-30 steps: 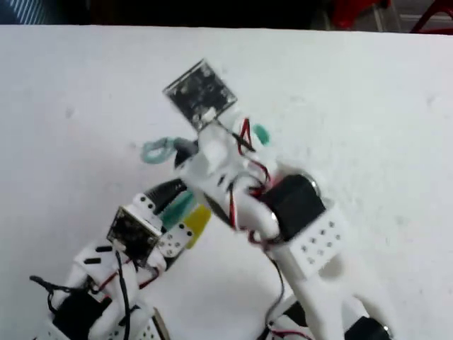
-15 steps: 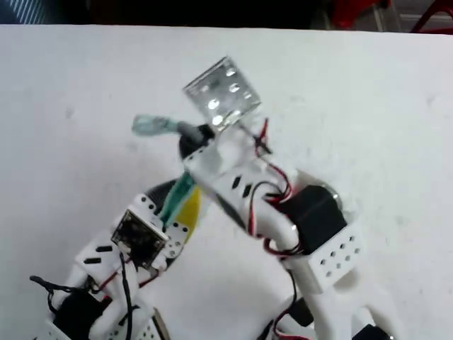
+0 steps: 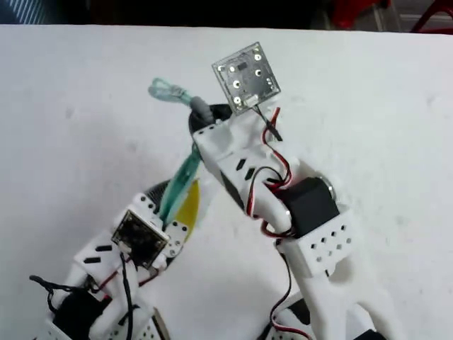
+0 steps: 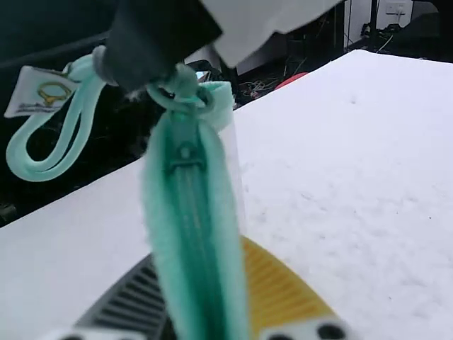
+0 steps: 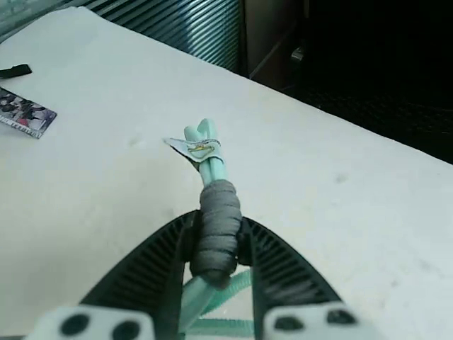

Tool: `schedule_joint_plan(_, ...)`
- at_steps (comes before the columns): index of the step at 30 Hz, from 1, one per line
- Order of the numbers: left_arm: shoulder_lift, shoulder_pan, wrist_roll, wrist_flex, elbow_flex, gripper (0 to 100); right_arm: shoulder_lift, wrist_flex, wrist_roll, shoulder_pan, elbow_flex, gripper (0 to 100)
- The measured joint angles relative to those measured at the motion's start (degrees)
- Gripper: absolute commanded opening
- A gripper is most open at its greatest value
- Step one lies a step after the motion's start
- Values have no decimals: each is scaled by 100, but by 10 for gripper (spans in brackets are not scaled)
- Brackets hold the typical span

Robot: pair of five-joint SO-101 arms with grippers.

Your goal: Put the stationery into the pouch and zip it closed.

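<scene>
The pouch (image 3: 180,185) is a teal fabric strip with a zipper, stretched between the two grippers above the white table. My left gripper (image 3: 175,210), with one yellow and one grey finger, is shut on its near end (image 4: 195,248). My right gripper (image 3: 205,122) sits farther back, its black fingers (image 5: 272,265) shut on the grey zipper pull (image 5: 216,219). A mint loop strap (image 3: 164,92) with a small tag (image 5: 195,148) hangs off the pull. In the left wrist view the zipper slider (image 4: 182,152) sits right under the right gripper (image 4: 159,32).
The white table (image 3: 368,106) has free room to the left, right and far side of the arms. In the right wrist view a small printed card (image 5: 25,117) and a black item (image 5: 14,71) lie far off on the table. The table's far edge borders a dark background.
My right gripper has moved toward the far side and to the right with the zipper pull, drawing the teal pouch out longer. The left arm has stayed in place.
</scene>
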Motion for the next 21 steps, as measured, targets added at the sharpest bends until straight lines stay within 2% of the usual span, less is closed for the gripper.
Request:
schedule_joint_plan(14,18,-9,-18,-9,0,20,-26,-1327,0,510,800,19)
schedule_joint_plan(21,18,-9,-141,-18,0,20,-26,-1582,0,642,888,19)
